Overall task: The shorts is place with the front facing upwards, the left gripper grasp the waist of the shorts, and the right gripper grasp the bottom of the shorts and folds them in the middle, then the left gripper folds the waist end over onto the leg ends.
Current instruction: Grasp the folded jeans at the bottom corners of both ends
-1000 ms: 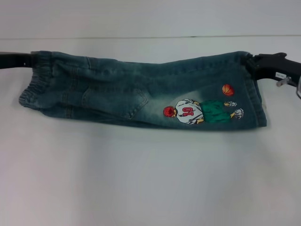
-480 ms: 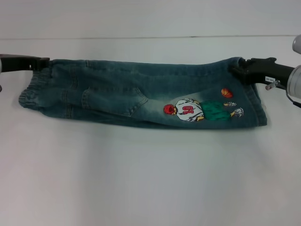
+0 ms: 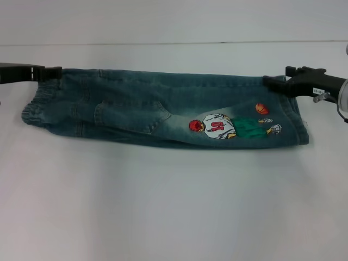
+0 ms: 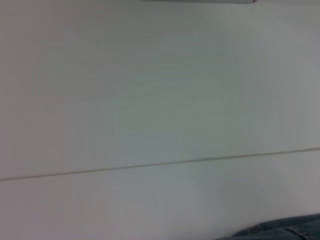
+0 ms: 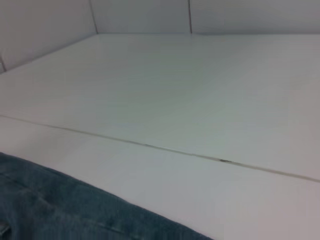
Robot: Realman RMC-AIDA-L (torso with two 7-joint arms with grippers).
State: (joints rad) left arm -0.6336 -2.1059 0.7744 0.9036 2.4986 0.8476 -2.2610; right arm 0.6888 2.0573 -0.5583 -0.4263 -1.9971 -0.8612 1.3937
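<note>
Lying folded lengthwise across the far half of the white desk (image 3: 174,206), the shorts (image 3: 163,111) form one long teal-blue denim strip that runs from the robot's left to its right. The waist of the shorts (image 3: 37,106), ruched and darker, sits at the left end; the leg ends (image 3: 296,122) sit at the right end, just beside a small orange basketball patch (image 3: 262,109). A cartoon player patch (image 3: 223,128) in a white jersey and green shorts faces up on the right half, and a stitched pocket (image 3: 136,114) shows on the left half.

At the far left corner of the strip, the left hand (image 3: 53,72) reaches in level from the edge of the head view, its black tip meeting the top edge of the waistband; whether its fingers are clamped on the cloth cannot be told. At the far right corner, the right hand (image 3: 272,82) comes in from the opposite side, its tip touching the upper hem corner, and its grip likewise cannot be told.

Both wrist views show only the pale desk with a thin seam line across it and a sliver of denim (image 5: 75,210) at the edge; neither shows any fingers. No containers appear on the desk.
</note>
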